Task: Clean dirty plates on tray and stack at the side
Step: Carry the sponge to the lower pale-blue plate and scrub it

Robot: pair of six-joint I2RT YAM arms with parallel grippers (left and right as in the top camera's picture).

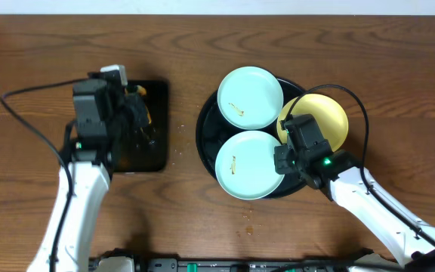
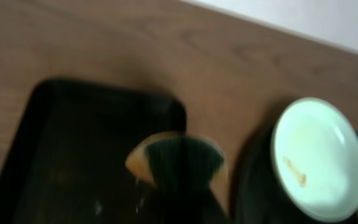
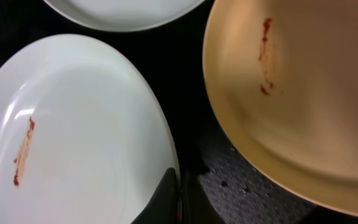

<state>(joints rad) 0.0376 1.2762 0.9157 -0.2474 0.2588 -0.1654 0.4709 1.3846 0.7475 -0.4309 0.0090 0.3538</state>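
While hanging over the rectangular black tray (image 1: 157, 151) at the left of the wooden table (image 1: 36, 45), clamps a yellow-and-green sponge (image 2: 176, 158) in the left gripper (image 1: 138, 113), jaws closed on it. Blurred in the left wrist view, yet plainly seated at the tips.

Just to the right, across a strip of bare wood, the large round black tray (image 1: 205, 132), bearing all three dirty plates. Far mint plate (image 1: 249, 97) at the back, overhanging the raised rim a little. Near mint plate (image 1: 246, 165) at the front, close to the far one. Yellow plate (image 1: 331, 121) on the right, jutting well past the rim. None stacked on another.

Each marked with a short reddish-brown streak (image 3: 22, 152): on the left half of the near mint plate, near the middle of the far one, and on the upper part of the yellow plate in the right wrist view.

Reaches down with the right gripper (image 1: 282, 162) at the right edge of the near mint plate, in the dark gap beside the yellow plate. Jaws narrow there, all but together, with the plate's thin rim running into the slit between the fingertips (image 3: 163, 199), so pinched on that rim. Plate lying level on the tray.

A few small crumbs (image 1: 248, 215) on the wood in front of the round black tray.
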